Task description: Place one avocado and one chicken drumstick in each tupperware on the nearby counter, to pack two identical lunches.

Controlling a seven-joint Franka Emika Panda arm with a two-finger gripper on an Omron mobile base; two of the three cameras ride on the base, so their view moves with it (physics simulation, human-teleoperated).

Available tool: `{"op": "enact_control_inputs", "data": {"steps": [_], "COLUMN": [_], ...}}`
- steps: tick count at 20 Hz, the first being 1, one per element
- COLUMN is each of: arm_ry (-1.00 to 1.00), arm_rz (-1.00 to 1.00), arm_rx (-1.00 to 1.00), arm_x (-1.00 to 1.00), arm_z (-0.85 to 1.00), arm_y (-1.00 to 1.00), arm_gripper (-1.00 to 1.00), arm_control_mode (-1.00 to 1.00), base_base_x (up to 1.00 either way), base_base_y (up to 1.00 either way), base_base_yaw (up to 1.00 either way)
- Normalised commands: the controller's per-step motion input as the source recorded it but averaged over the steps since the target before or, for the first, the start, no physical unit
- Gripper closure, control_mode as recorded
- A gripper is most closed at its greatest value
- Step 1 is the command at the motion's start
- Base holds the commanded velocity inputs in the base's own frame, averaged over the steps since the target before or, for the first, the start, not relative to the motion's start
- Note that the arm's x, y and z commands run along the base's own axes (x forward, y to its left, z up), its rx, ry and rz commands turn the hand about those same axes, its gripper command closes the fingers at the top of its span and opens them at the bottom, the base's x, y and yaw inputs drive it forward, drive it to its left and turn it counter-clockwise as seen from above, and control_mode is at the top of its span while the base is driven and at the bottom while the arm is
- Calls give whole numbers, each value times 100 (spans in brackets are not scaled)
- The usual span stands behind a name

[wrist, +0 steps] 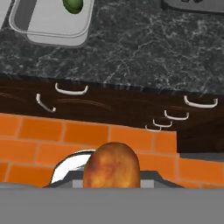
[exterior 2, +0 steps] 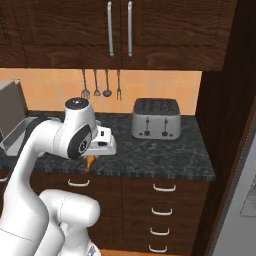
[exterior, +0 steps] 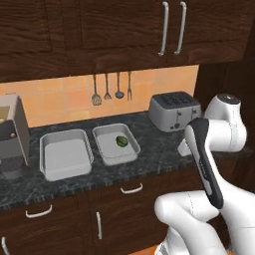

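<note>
Black marbled stone is forming the tabletop (exterior: 149,149), which is running over dark-brown drawers with curved silver handles. Two grey tupperware containers are sitting side by side on it. The left tupperware (exterior: 65,154) is lying empty, while the right tupperware (exterior: 115,143) is carrying one green avocado (exterior: 121,141) near its far end. In the hand view that same avocado (wrist: 73,5) is showing at the top edge, inside its container.

A silver toaster (exterior: 174,111) is standing on the tabletop to the right of the containers, near the orange tiled wall, where four utensils (exterior: 110,89) are hanging from a rail. A grey appliance (exterior: 11,137) is sitting at the left end.

The tool (exterior 2: 89,161) is hanging at the front edge of the tabletop, well apart from both containers, with something orange-brown peeking out beneath it. In the hand view the chicken drumstick (wrist: 111,165), golden brown and rounded, is sitting clamped at the bottom centre between the narrowly set jaws, above the orange tiled floor (wrist: 43,140) and in front of the drawer fronts.
</note>
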Motion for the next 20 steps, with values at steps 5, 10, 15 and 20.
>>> {"op": "enact_control_inputs", "data": {"steps": [5,10,15,20], "arm_ry": [0,0,-2,-1], "arm_rz": [0,0,3,0], "arm_rx": [0,0,0,0], "arm_x": [0,28,79,98], "arm_z": [0,-36,-71,-31], "arm_y": [0,47,97,74], "arm_gripper": [100,100,100,100], "arm_control_mode": [100,-100,-100,-100], "base_base_x": [33,4,0,0], "base_base_y": [17,4,0,0], "base_base_yaw": [0,0,0,0]}}
